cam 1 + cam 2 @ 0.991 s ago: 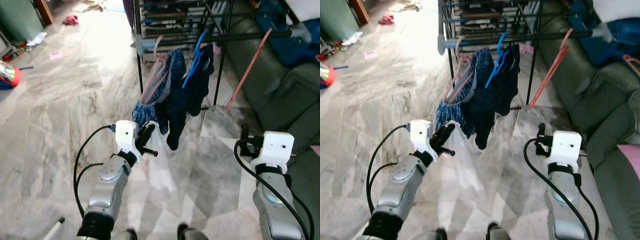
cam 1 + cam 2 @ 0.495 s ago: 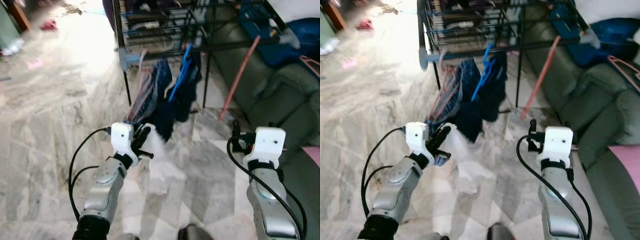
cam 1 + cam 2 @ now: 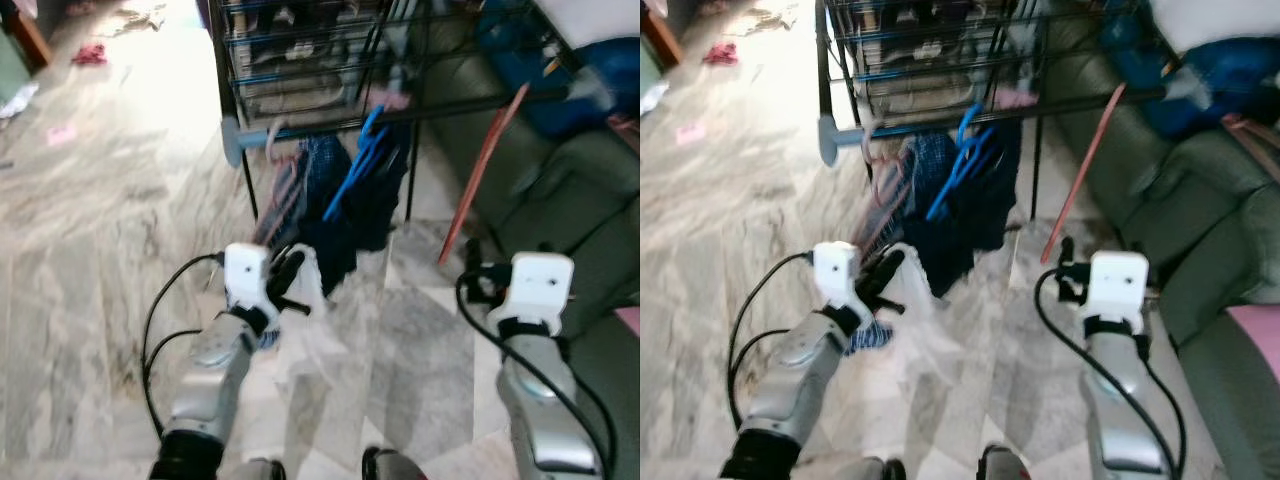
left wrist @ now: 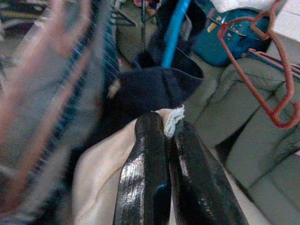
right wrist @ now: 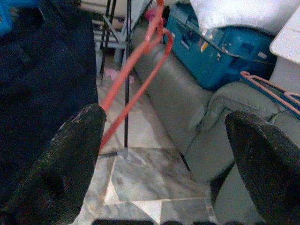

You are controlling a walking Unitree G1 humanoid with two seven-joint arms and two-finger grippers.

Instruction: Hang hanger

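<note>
My left gripper [image 3: 287,283] is shut on the edge of a thin cream-white garment [image 3: 303,345], held low in front of the drying rack [image 3: 300,126]. The left wrist view has both fingers [image 4: 145,154] pinched on the garment's lace hem [image 4: 172,118]. On the rack's front rail hang a pink hanger with a blue plaid garment [image 3: 290,195] and a blue hanger [image 3: 358,160] with dark clothes. An empty red hanger [image 3: 487,160] hangs at the rail's right end. My right gripper [image 5: 168,140] is open and empty, pointing towards that red hanger [image 5: 136,56].
A grey-green sofa [image 3: 590,200] runs along the right, with a blue bag [image 3: 535,60] on it. Shelves of folded things fill the rack's upper part. Marble floor [image 3: 90,230] spreads to the left, with small litter far back.
The whole picture has shifted, so the camera has moved nearer the rack. My left gripper still holds the white garment and the right stays open.
</note>
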